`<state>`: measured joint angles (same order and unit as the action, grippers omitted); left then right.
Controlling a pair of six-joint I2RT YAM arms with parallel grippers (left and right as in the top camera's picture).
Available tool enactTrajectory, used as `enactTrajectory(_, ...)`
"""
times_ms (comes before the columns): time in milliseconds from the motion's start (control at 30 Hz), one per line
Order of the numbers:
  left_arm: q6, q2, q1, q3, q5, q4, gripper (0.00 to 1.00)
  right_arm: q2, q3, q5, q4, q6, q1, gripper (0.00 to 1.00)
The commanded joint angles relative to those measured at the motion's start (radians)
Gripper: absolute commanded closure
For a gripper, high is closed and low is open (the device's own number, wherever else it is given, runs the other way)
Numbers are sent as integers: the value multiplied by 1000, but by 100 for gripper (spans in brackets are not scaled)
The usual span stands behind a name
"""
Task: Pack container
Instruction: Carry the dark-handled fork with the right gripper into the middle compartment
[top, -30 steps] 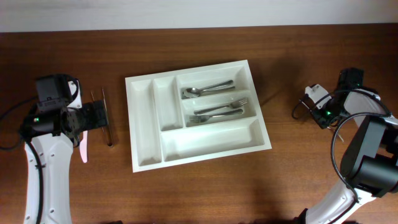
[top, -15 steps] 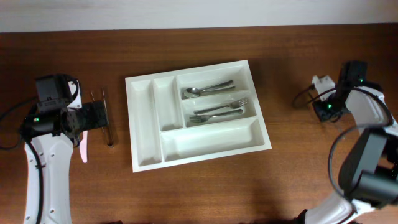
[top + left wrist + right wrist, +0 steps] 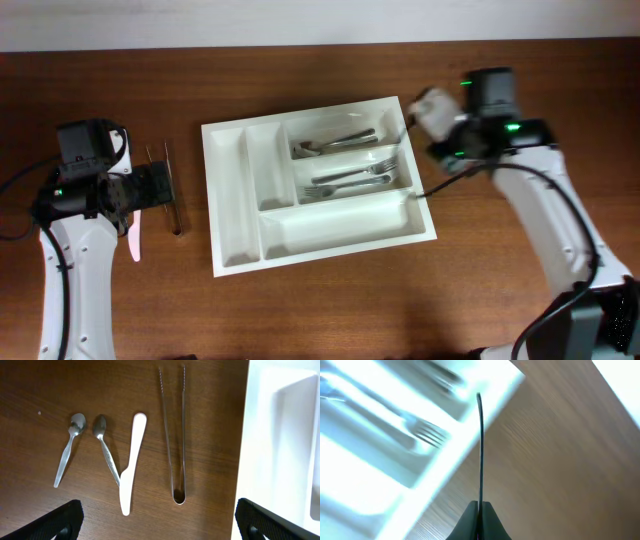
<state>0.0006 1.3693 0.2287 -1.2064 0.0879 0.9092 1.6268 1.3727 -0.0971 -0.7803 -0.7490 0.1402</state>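
My right gripper (image 3: 478,512) is clamped on a thin dark utensil (image 3: 479,445), seen edge-on, above the far right rim of the container (image 3: 340,228). This glossy white plastic tray lies mid-table. One crosswise compartment holds steel spoons (image 3: 335,143), the next steel forks (image 3: 350,180). My left gripper (image 3: 157,510), jaws spread wide, hangs over slim metal tongs (image 3: 173,435), a white knife (image 3: 131,462) and two teaspoons (image 3: 70,447) on the dark wood table (image 3: 300,310).

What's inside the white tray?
Spoons in the top crosswise slot, forks in the middle; other three look empty. Right gripper, holding a thin dark item, overlaps only the tray rim.
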Motion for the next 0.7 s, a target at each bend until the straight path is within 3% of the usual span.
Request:
enactTrajectory(0,15,3,5,-19,14,0,1,37,7,-50,9,-204,118,96)
enactTrajectory(100,15,3,5,-19,14,0,1,83,7,-52,17,-290,174,96)
enactTrajectory(233,15,3,5,-19,14,0,1,171,7,-96,39,-298,208,96)
enactTrajectory(433,15,3,5,-19,14,0,1,267,7,-107,114,-205,214,96)
enactTrajectory(467,15,3,5,-19,14,0,1,267,7,-107,124,-187,214,92)
enactTrajectory(533,15,3,5,-19,14,0,1,261,9,-106,144,-130,214,55)
enactTrajectory(633,15,3,5,-19,14,0,1,228,31,-106,138,-19,214,46)
enactTrajectory(667,15,3,5,-19,14,0,1,213,42,-106,128,18,214,38)
